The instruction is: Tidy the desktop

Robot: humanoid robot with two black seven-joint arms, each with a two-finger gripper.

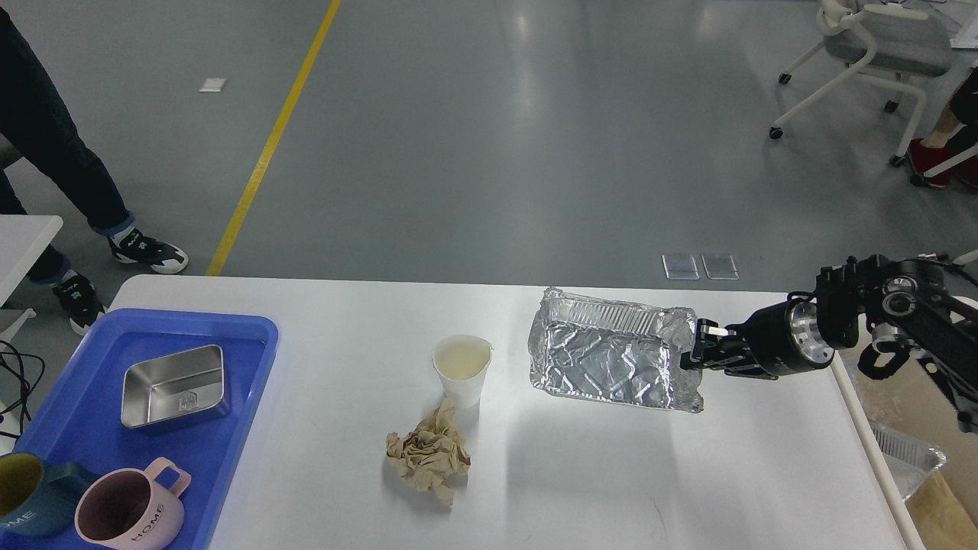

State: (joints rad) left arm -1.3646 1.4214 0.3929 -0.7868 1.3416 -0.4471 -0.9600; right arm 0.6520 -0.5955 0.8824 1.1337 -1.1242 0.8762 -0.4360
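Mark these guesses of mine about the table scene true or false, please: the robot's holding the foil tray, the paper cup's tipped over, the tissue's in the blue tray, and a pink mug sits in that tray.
1. The right gripper grips the foil tray by its right edge. True.
2. The paper cup lies tipped over. False: it stands upright on the desktop.
3. The crumpled brown paper sits in the blue tray. False: it lies on the desktop, by the cup.
4. A pink mug sits in the blue tray. True.
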